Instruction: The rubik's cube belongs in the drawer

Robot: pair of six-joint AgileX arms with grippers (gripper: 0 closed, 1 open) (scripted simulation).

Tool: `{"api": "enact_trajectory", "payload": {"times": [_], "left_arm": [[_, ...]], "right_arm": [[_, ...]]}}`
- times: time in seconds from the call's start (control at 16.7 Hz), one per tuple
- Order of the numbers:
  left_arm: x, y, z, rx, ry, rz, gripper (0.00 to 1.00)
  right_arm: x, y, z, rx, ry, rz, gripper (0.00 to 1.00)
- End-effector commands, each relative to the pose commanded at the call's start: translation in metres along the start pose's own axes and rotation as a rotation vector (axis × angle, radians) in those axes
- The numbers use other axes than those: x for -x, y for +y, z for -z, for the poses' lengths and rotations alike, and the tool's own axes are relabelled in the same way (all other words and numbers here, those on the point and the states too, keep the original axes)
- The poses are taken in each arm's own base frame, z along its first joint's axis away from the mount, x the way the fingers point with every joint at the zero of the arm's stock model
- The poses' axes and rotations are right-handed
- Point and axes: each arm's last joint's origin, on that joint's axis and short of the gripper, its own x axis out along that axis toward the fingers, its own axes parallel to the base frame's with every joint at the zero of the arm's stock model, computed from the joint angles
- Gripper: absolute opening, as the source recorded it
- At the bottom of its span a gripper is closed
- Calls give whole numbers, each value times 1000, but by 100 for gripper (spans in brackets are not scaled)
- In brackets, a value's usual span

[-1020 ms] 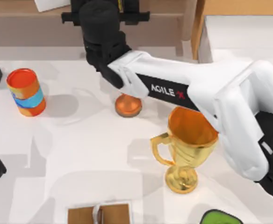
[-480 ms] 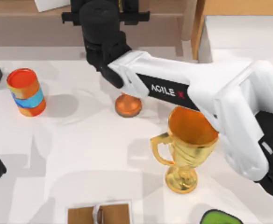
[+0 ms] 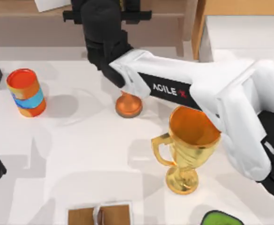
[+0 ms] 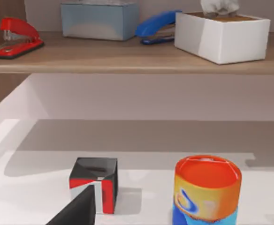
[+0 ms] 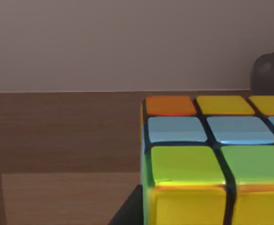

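Jaws of the right gripper (image 3: pixel 123 7) clasp the rubik's cube (image 5: pixel 212 159).

Office desk: staplers (image 4: pixel 16 36), tissue box (image 4: pixel 221 35)

A dark tip of the left arm's jaws shows at the view's lower edge, right up against a small black, red and white cube (image 4: pixel 94 190). Just beside it on the white counter (image 4: pixel 141 168) stands a striped orange-and-blue can (image 4: pixel 207 190). Well beyond, a wooden shelf (image 4: pixel 104 58) carries a red stapler (image 4: pixel 18 37), a grey box (image 4: pixel 99 20), a blue stapler (image 4: pixel 156 26) and a white tissue box (image 4: pixel 221 35).
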Motion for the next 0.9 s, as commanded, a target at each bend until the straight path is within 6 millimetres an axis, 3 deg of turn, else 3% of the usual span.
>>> {"api": "enact_trajectory", "payload": {"times": [0.3, 0.6, 0.9], "left_arm": [[0, 0, 0, 0, 0, 0, 100], [0, 0, 0, 0, 0, 0, 100], [0, 0, 0, 0, 0, 0, 100]], "right_arm": [[-3, -17, -4, 16, 16, 43, 0], [19, 1, -15, 6, 5, -3, 0], [20, 2, -15, 4, 5, -7, 0]]}}
